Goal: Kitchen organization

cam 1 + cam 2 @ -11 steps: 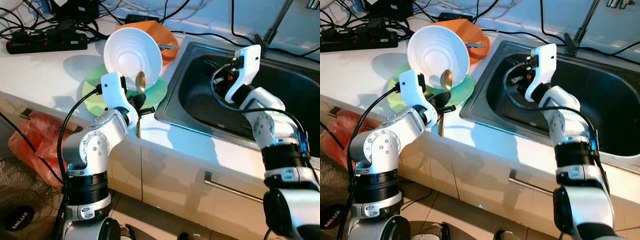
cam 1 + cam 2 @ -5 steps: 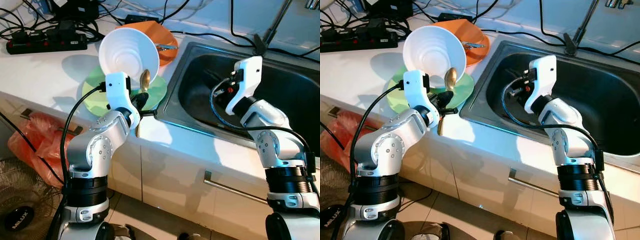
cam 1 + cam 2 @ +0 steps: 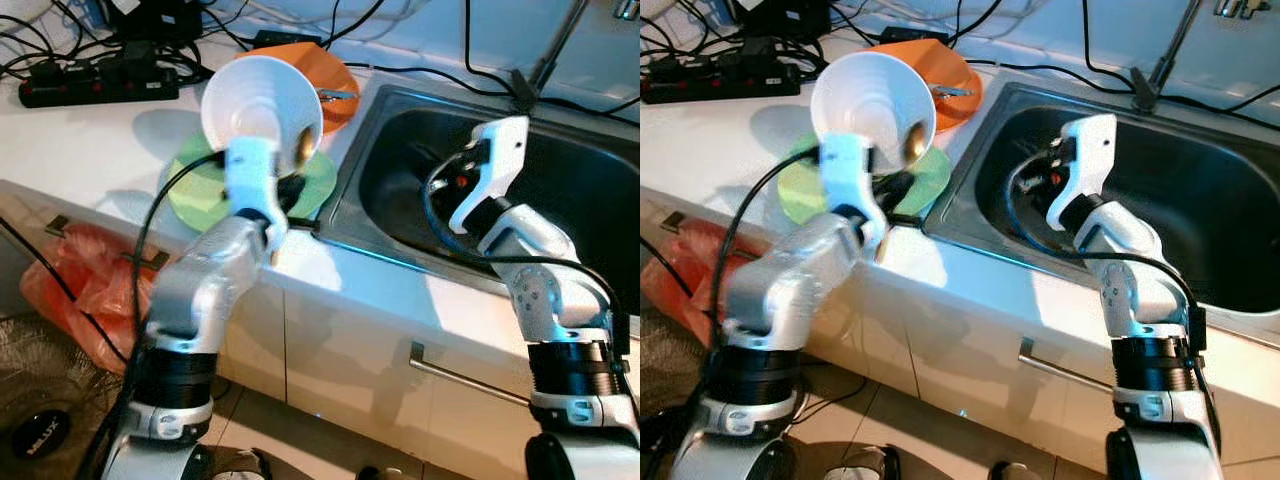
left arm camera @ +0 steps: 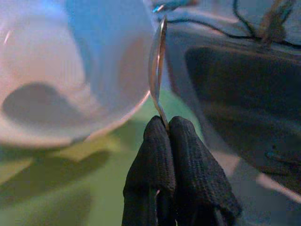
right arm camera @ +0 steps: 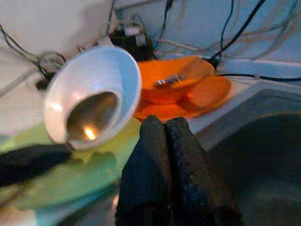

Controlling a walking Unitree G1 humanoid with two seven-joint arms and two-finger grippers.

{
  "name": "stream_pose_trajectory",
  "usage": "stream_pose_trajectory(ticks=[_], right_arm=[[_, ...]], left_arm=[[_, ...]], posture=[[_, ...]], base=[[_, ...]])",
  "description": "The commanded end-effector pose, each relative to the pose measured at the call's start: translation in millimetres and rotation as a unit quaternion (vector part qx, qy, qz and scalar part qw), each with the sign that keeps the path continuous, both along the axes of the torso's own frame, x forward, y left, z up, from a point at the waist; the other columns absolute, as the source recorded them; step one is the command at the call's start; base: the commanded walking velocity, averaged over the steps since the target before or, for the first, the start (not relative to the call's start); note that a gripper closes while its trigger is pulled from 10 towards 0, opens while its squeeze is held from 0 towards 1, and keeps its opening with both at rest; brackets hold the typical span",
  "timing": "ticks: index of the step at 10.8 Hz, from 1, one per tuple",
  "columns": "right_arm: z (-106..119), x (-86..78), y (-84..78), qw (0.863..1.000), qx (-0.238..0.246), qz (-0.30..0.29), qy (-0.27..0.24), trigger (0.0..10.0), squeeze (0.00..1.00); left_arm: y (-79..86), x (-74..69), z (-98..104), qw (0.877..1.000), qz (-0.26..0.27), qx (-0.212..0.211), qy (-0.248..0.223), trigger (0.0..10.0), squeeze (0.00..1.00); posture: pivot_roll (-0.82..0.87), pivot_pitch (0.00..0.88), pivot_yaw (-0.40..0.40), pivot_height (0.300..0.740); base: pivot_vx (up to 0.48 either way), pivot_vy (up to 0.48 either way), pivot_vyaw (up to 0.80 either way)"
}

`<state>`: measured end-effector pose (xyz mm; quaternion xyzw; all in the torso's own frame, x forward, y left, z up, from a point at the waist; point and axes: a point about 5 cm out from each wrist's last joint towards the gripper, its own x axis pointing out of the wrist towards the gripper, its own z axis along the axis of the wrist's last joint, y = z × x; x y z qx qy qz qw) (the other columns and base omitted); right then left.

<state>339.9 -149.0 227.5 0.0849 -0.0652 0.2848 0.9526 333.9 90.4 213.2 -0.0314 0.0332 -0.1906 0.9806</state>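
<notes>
We pinch the thin, stiff, slippery spoon (image 4: 157, 66) high on its handle in our left tool (image 4: 167, 128), its head against the tipped, light, breakable white bowl (image 3: 262, 99) above the green plate (image 3: 205, 190) on the bench (image 3: 90, 150), while our right tool (image 5: 163, 127), fingers pressed together, hangs over the sink (image 3: 590, 200).

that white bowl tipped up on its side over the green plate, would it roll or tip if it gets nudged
Probably yes. The white bowl stands tilted on its rim over the green plate, so a nudge could roll or drop it. Its glossy surface looks slippery and breakable. The spoon in the left gripper is at its rim.
</notes>
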Motion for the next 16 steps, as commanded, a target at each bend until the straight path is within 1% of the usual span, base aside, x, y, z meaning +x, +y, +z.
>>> stream_pose_trajectory(ticks=[1,2,3,4,8,9,10,11,12,13,14,15,16], right_arm=[[2.8,-2.6,-4.3,1.000,0.023,-0.005,0.007,10.0,0.00],[3.6,-4.0,-5.3,0.999,0.033,-0.006,0.010,10.0,0.00],[4.0,-4.0,-6.3,0.999,0.042,-0.012,0.015,10.0,0.00],[4.8,-5.3,-7.6,0.998,0.062,-0.014,0.021,10.0,1.00],[9.6,-12.1,-4.4,0.997,0.075,0.010,0.014,10.0,1.00],[11.7,-15.2,-0.2,0.996,0.086,0.032,0.013,10.0,1.00],[11.1,-16.5,1.2,0.995,0.088,0.040,0.014,10.0,1.00],[9.0,-16.3,0.1,0.995,0.090,0.038,0.018,10.0,1.00],[8.1,-16.2,-1.0,0.995,0.093,0.036,0.020,10.0,1.00],[6.9,-16.6,-1.9,0.994,0.098,0.038,0.024,10.0,1.00],[6.4,-17.2,-2.1,0.994,0.099,0.040,0.025,10.0,1.00],[6.0,-16.8,-3.2,0.994,0.099,0.038,0.025,10.0,1.00],[5.4,-16.1,-4.6,0.994,0.100,0.035,0.026,10.0,1.00]], left_arm=[[-10.0,2.0,6.5,0.999,-0.021,0.016,-0.034,10.0,0.00],[-21.0,5.4,10.0,0.997,-0.043,0.015,-0.058,10.0,0.00],[-27.5,7.5,10.9,0.996,-0.053,0.016,-0.067,10.0,0.00],[-39.2,8.8,11.0,0.994,-0.070,0.022,-0.082,10.0,0.00],[-49.6,13.0,5.8,0.991,-0.086,0.032,-0.102,10.0,0.00],[-57.2,13.1,7.2,0.989,-0.108,0.003,-0.104,10.0,0.00],[-62.3,12.6,7.6,0.987,-0.127,-0.042,-0.086,10.0,0.00],[-72.6,9.4,15.9,0.975,-0.176,-0.111,-0.080,10.0,0.00],[-76.0,8.5,18.6,0.969,-0.193,-0.131,-0.079,10.0,0.00],[-84.3,6.1,24.2,0.954,-0.234,-0.173,-0.070,10.0,0.00],[-88.9,3.2,30.4,0.938,-0.262,-0.218,-0.057,10.0,0.00],[-89.1,2.6,33.1,0.932,-0.270,-0.237,-0.053,10.0,0.00],[-88.8,1.2,36.9,0.920,-0.283,-0.268,-0.046,10.0,0.00]], posture=[[0.08,0.081,-0.017,0.740],[0.08,0.081,-0.017,0.740],[0.07,0.081,-0.014,0.740],[0.07,0.081,-0.012,0.740],[0.07,0.082,-0.009,0.740],[0.06,0.085,-0.007,0.740],[0.06,0.085,-0.007,0.740],[0.06,0.086,-0.004,0.740],[0.06,0.086,-0.002,0.740],[0.05,0.086,0.000,0.740],[0.05,0.086,0.001,0.740],[0.05,0.088,0.002,0.740],[0.05,0.089,0.004,0.740]], base=[[0.000,0.000,0.00],[0.000,0.000,0.00],[0.000,0.000,0.00],[0.000,0.000,0.00],[0.000,0.000,0.00],[0.000,0.000,0.00],[0.000,0.000,0.00],[0.000,0.000,0.00],[0.000,0.000,0.00],[0.000,0.000,0.00],[0.000,0.000,0.00],[0.000,0.000,0.00],[0.000,0.000,0.00]])
